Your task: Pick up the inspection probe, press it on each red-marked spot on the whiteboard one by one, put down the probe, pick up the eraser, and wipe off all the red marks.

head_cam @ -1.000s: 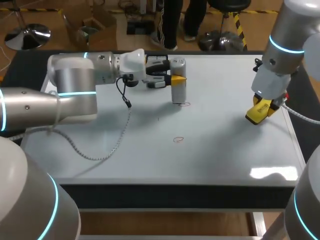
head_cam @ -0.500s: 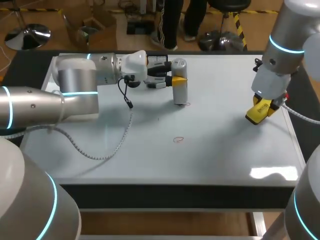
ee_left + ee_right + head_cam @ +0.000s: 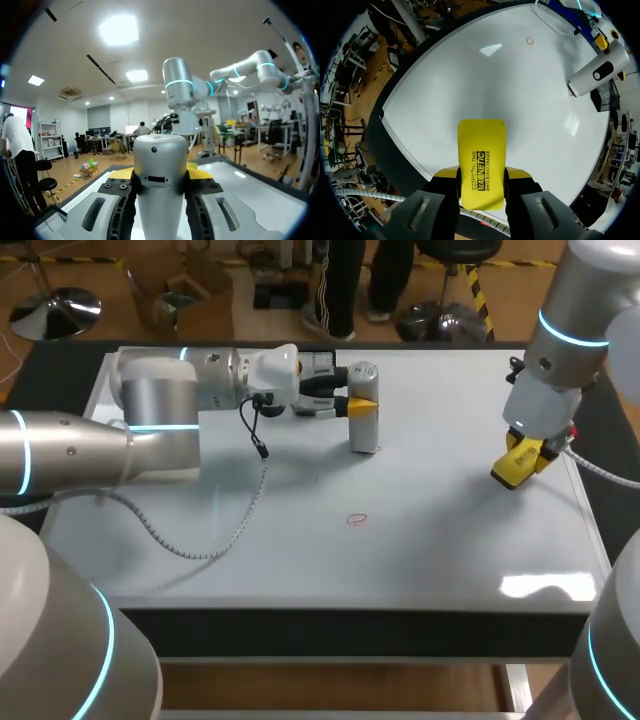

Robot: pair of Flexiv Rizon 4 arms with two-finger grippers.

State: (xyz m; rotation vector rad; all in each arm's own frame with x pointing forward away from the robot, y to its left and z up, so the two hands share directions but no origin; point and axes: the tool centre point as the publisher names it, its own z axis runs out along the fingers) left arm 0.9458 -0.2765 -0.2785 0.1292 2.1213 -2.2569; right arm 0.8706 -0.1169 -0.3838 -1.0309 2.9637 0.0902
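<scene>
In L hand (image 3: 357,400), upright silver-grey cyl. probe (image 3: 365,428) w/ rounded top.

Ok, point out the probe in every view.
Head view: the probe is upright at the far middle of the whiteboard, held by the left pincer.
Left wrist view: the probe is upright between this pincer's fingers.
Right wrist view: the probe is far across the board, beyond the eraser.
Shared landmark: the whiteboard.
</scene>
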